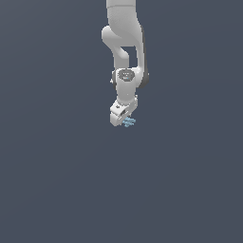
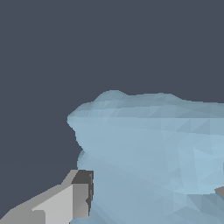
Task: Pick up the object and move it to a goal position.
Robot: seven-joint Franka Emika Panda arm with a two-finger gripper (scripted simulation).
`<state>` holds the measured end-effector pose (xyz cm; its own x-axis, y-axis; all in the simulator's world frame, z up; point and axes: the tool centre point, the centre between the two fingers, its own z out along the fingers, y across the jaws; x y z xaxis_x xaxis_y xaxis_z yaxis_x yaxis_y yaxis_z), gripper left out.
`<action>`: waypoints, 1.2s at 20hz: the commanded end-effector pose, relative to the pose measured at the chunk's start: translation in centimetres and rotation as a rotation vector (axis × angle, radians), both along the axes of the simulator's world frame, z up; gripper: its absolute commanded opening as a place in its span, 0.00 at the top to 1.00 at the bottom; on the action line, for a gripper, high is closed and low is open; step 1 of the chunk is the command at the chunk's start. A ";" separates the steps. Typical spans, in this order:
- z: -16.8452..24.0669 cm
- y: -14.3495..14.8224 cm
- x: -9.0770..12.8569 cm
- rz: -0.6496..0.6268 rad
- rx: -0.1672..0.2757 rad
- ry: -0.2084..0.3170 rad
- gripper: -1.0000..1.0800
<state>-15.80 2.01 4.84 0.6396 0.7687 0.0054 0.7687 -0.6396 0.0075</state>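
Featureless dark grey-blue background surrounds the scene, with no goal marker visible. The object [image 1: 128,122], pale blue with thin spiky prongs in the exterior view and a faceted mass filling the wrist view, sits at the gripper [image 1: 124,121] tip. One finger [image 2: 65,201] lies against it, so it appears clamped for transport, though the opposite finger is barely visible.

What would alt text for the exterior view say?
A white robot arm hangs down from the top against a plain dark grey-blue background. At its lower end, the gripper has a tiny pale blue spiky object at its jaws; whether it is gripped is unclear.
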 end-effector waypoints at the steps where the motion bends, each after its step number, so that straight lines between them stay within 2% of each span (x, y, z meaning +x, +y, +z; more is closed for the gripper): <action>1: 0.0 0.1 0.0 0.001 0.000 0.001 1.00; 11: 3.2 0.2 0.2 0.002 0.000 0.002 1.00; 24: 13.5 0.6 1.2 0.004 0.003 0.006 1.00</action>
